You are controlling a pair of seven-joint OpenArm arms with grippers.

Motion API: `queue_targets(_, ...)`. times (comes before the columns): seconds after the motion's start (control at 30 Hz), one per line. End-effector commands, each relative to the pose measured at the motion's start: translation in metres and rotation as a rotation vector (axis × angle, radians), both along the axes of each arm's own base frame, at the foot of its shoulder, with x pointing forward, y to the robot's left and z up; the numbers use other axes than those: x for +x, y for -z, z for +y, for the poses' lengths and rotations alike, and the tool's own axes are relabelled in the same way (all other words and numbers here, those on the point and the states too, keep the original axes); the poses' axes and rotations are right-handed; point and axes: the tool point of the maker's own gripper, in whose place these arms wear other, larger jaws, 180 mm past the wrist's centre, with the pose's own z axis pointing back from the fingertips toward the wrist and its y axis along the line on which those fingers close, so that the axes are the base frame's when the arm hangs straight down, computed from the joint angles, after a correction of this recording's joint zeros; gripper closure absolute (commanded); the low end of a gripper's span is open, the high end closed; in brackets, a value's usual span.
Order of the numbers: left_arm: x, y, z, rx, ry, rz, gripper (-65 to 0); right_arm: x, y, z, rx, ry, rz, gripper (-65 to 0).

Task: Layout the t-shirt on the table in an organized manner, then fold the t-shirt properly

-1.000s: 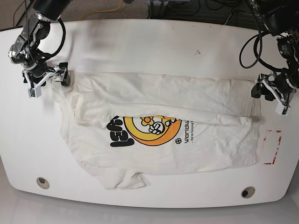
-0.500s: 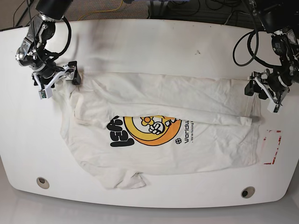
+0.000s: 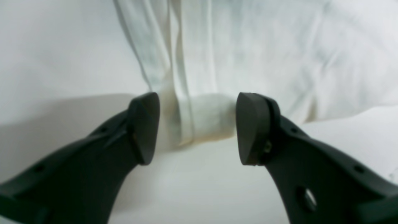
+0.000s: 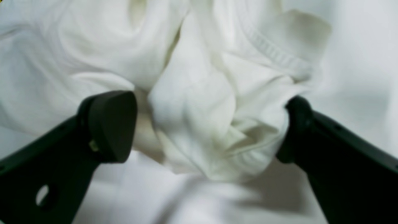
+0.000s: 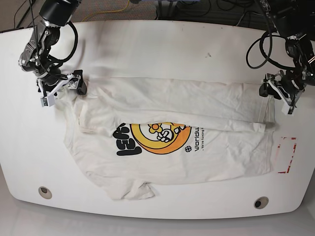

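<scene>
Base view showed the t-shirt [image 5: 167,137] spread across the middle of the table [image 5: 157,44], its far long edge already folded over the print; the near half, the sleeve and the crosswise folds were left, I judged. My right gripper [image 4: 206,127] stood spread around the bunched collar end. My left gripper [image 3: 197,127] stood spread about the folded hem corner, seemingly not yet pinching, though the blur hid contact. No containers were present.

Overhead base view, two close wrist views
</scene>
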Motion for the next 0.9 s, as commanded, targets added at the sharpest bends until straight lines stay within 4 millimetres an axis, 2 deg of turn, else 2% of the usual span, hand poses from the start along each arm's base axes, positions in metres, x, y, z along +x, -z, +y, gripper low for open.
queue_targets(0.0,0.01,-0.01,0.007,0.004,-0.007,-0.04,-36.0,-0.004,0.001,-0.005,-0.02,-0.006,0.025,-62.0)
queue_targets(0.2,0.005,-0.001,0.007,-0.017,-0.019,-0.014,-35.7,-0.004,0.001,-0.005,-0.02,-0.006,0.025,-61.8)
queue_targets(0.27,0.003,0.004,0.005,-0.026,-0.021,-0.001,-33.6,-0.004,0.001,-0.005,-0.02,-0.006,0.025,-61.7)
queue_targets(0.37,0.001,0.013,-0.003,-0.038,0.001,0.025,-26.2,-0.004,0.001,-0.005,-0.02,-0.006,0.025,-57.2)
queue_targets(0.43,0.002,0.015,-0.008,-0.04,0.018,0.026,-20.3,-0.004,0.001,-0.005,-0.02,-0.006,0.025,-52.2)
queue_targets(0.57,0.003,0.019,-0.021,-0.04,0.063,0.037,-5.4,-0.003,0.001,-0.005,-0.021,-0.006,0.024,-37.4)
queue_targets(0.63,0.002,0.022,-0.027,-0.041,0.084,0.047,-1.3,-0.003,0.0,-0.005,-0.022,-0.006,0.022,-29.8)
queue_targets(0.8,0.004,0.02,-0.043,-0.029,0.143,0.042,-0.7,-0.003,-0.01,-0.006,-0.053,-0.02,-0.002,-12.0)
queue_targets(0.83,0.004,0.019,-0.044,-0.028,0.148,0.039,-0.7,-0.004,-0.011,-0.006,-0.056,-0.021,-0.002,-10.5)
queue_targets(0.87,0.002,0.019,-0.054,-0.035,0.164,0.035,-0.7,-0.006,-0.014,-0.006,-0.07,-0.027,-0.008,-6.5)
